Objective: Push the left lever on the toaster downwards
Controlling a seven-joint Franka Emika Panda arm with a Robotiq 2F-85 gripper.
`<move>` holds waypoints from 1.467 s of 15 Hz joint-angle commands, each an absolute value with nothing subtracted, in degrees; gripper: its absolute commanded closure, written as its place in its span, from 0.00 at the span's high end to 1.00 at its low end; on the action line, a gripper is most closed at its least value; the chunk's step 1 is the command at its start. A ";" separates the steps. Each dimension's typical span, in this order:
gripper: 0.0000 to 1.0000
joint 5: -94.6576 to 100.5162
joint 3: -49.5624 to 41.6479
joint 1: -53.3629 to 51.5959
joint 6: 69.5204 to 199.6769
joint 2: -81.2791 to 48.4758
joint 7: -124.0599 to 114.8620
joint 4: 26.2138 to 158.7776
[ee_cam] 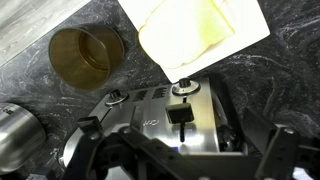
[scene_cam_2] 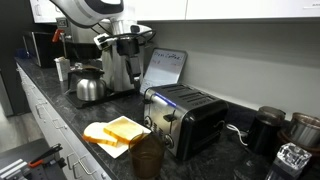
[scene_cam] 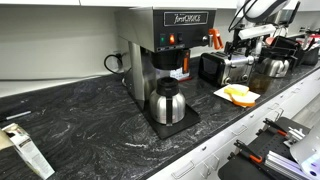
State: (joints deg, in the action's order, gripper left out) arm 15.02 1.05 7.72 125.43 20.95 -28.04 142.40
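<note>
Looking straight down in the wrist view onto the toaster (ee_cam: pixel 135 125), catching only its shiny front and top edge, with the rest cut off at the bottom. With the jaws of the gripper (ee_cam: pixel 182 140) spread wide either side of that face, clamping nothing, fingertips partly out of frame. Counting two black levers and two round knobs (ee_cam: pixel 115 97) above them. In both exterior views, finding the toaster on the dark table (scene_cam: pixel 90 120), just beside the bread (scene_cam_2: pixel 118 130) on white paper (ee_cam: pixel 250 20) and one brown cup (ee_cam: pixel 85 55). Also counting one coffee brewer (scene_cam: pixel 165 50) and two steel carafes (scene_cam: pixel 166 103). Reading "firstCHOICE" on the brewer's top panel; small markings on the toaster's face too blurred to read.
</note>
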 commanded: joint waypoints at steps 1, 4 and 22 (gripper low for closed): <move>1.00 14.77 1.52 8.22 125.34 20.95 -27.82 142.32; 1.00 13.82 1.00 8.13 125.33 20.55 -27.17 142.11; 0.38 6.71 -5.25 7.58 129.73 14.49 -5.51 140.90</move>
State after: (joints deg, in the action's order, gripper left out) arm 7.12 -4.63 7.63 129.02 16.09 -8.17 142.28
